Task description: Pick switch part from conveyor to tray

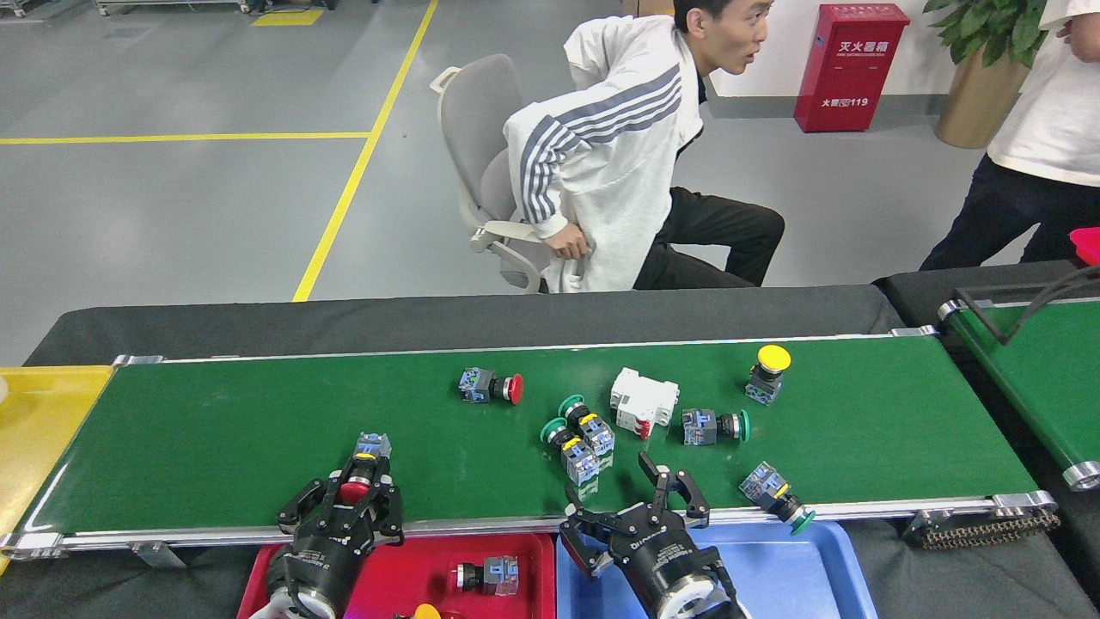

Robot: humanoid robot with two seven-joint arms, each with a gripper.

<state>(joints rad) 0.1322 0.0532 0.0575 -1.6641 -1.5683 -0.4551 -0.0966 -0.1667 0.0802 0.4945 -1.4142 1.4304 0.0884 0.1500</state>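
head view: left gripper clamped on red-capped switch part over conveyor; right gripper spread wide, empty. best lifted straight, then carried to tray.

A: Any writing to read here?

B: The red cabinet against the far wall carries white Chinese characters near its top, and lower down more characters ending in the number 119.

A: And on the robot?

B: The right claw has white lettering on its black body, too small and tilted to read.
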